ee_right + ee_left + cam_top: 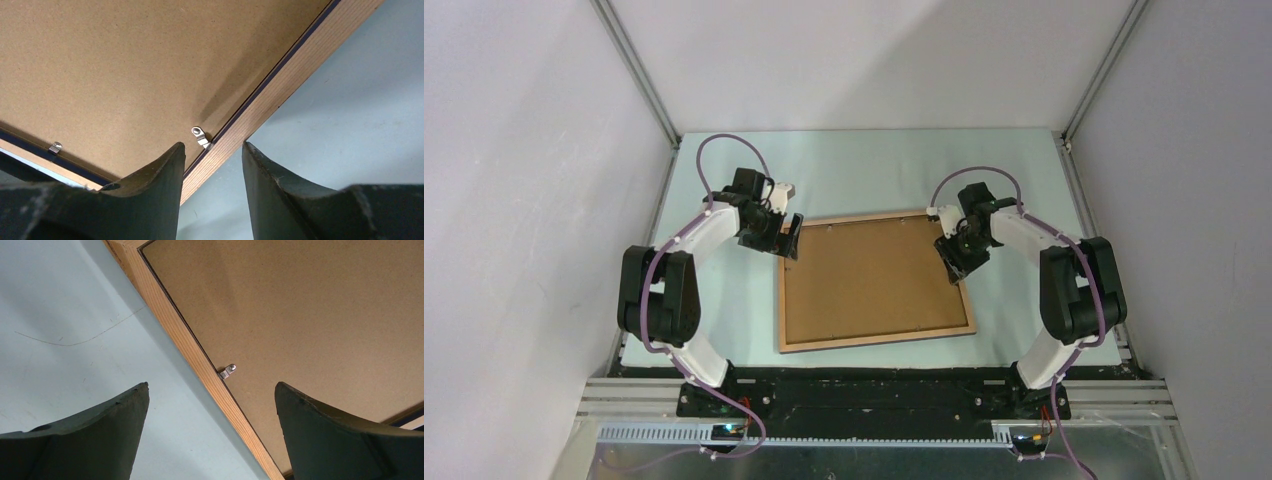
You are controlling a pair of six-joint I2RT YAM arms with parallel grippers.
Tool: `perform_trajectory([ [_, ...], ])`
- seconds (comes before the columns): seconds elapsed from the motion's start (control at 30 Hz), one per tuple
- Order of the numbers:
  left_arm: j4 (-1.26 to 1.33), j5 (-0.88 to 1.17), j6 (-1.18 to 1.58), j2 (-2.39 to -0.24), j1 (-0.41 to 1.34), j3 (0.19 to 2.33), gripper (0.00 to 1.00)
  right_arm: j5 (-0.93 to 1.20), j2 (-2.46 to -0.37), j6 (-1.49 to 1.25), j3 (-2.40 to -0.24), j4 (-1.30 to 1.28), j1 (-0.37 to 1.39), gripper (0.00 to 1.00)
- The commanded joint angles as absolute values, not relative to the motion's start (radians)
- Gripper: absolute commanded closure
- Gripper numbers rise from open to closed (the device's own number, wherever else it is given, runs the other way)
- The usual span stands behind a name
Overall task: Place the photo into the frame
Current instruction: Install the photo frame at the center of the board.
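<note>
The frame lies flat on the table with its light wood rails up and a brown backing board filling it. The photo is hidden. My left gripper hovers wide open at the frame's far left corner. In the left wrist view the left gripper straddles the wood rail near a metal clip. My right gripper is above the frame's right rail, about midway along it. The right gripper is open, holding nothing, with one finger over the rail just short of a clip.
Pale walls enclose the light blue table on three sides. Another metal clip sits on the frame's adjoining rail. The arm bases stand at the near edge on a black bar.
</note>
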State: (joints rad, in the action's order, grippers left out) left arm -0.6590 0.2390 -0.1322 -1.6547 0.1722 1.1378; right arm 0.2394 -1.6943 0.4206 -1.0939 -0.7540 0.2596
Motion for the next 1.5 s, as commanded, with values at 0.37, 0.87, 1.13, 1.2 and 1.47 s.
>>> perform_trajectory([
  [0.37, -0.640, 0.232, -0.142, -1.604, 0.170, 1.143, 0.00, 0.212, -1.701, 0.454, -1.055, -0.749, 0.271, 0.53],
  [0.87, -0.641, 0.228, -0.142, -1.612, 0.170, 1.144, 0.00, 0.189, -1.738, 0.452, -1.037, -0.705, 0.283, 0.60],
  [1.13, -0.641, 0.228, -0.142, -1.613, 0.171, 1.145, 0.00, 0.197, -1.747, 0.451, -1.047, -0.689, 0.279, 0.66],
  [1.2, -0.641, 0.228, -0.142, -1.613, 0.170, 1.144, 0.00, 0.208, -1.751, 0.444, -1.053, -0.681, 0.277, 0.66],
  [1.47, -0.641, 0.229, -0.142, -1.614, 0.170, 1.144, 0.00, 0.207, -1.773, 0.428, -1.053, -0.654, 0.273, 0.63],
])
